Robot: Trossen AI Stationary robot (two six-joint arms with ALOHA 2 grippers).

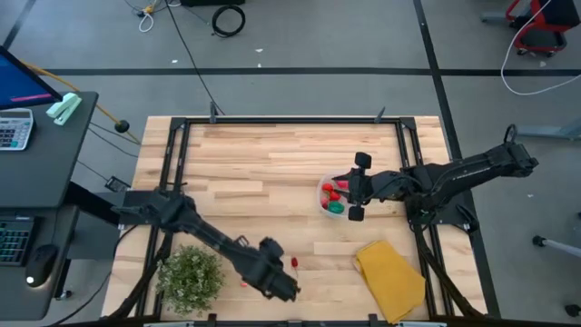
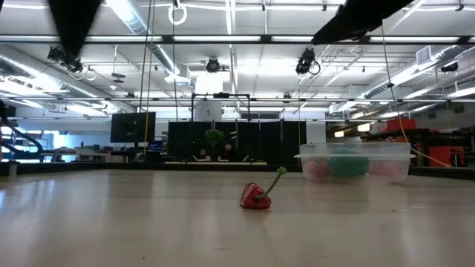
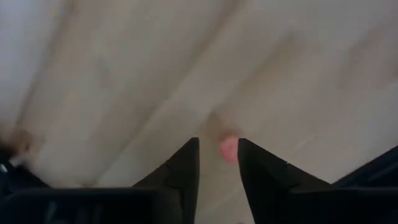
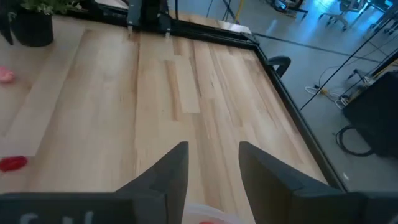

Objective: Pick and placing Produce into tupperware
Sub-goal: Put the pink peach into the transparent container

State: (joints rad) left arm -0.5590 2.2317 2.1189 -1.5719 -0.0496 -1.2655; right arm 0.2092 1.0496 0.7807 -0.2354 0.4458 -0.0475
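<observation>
The clear round tupperware (image 1: 332,196) sits right of the table's middle and holds red and green produce (image 1: 334,203); the low view shows the tupperware (image 2: 355,162) from the side. My right gripper (image 1: 357,187) hovers open over its right rim (image 4: 208,218). A red pepper with a green stem (image 2: 257,196) lies on the wood near the front edge (image 1: 294,263). A small pink piece (image 1: 243,283) lies closer to the plant. My left gripper (image 1: 283,285) is well above the table near the front edge and open. A blurred pink-red piece (image 3: 228,149) shows just past its fingertips.
A bushy green plant (image 1: 191,274) stands at the front left corner. A yellow folded cloth (image 1: 390,277) lies at the front right. The black frame rails (image 1: 290,120) border the table. Bare wood (image 1: 263,163) stretches across the far half.
</observation>
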